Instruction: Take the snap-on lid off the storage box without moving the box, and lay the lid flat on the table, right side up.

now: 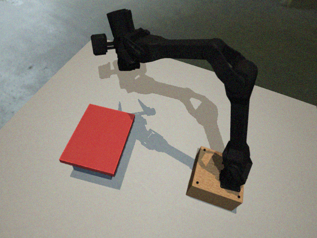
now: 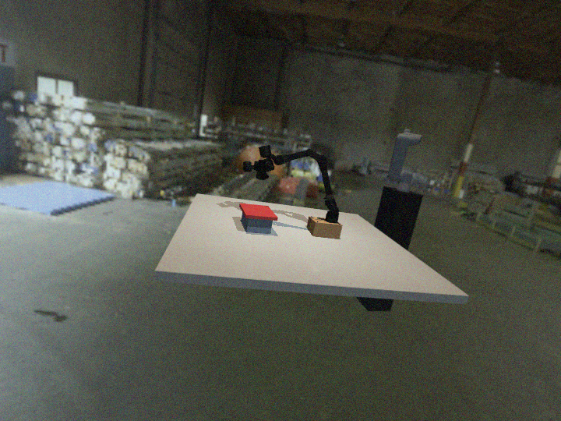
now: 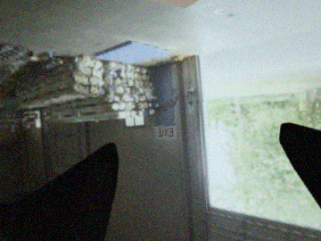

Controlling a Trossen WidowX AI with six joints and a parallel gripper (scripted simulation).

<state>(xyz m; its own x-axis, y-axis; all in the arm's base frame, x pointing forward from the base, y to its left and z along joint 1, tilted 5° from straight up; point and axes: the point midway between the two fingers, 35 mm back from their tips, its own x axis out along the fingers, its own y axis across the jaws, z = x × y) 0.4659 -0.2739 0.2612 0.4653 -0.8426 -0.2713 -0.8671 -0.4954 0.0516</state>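
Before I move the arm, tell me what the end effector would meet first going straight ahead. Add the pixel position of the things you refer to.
The end effector point(image 1: 123, 43) point(image 2: 263, 163) point(image 3: 198, 142) looks to have a free way; only the warehouse wall point(image 3: 138, 165) and bright opening point(image 3: 250, 156) show, seemingly far off, depth unclear.

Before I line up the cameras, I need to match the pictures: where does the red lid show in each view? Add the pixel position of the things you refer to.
Top: left of centre, the red lid point(image 1: 98, 139) point(image 2: 258, 211) covering the box.
Exterior: just left of centre, on the blue-grey box point(image 1: 92, 172) point(image 2: 258, 226).
Wrist: not in it.
Shared landmark: the blue floor mat point(image 2: 49, 196) point(image 3: 134, 52) links exterior and wrist; the wooden block point(image 1: 211, 195) point(image 2: 324, 229) links top and exterior.
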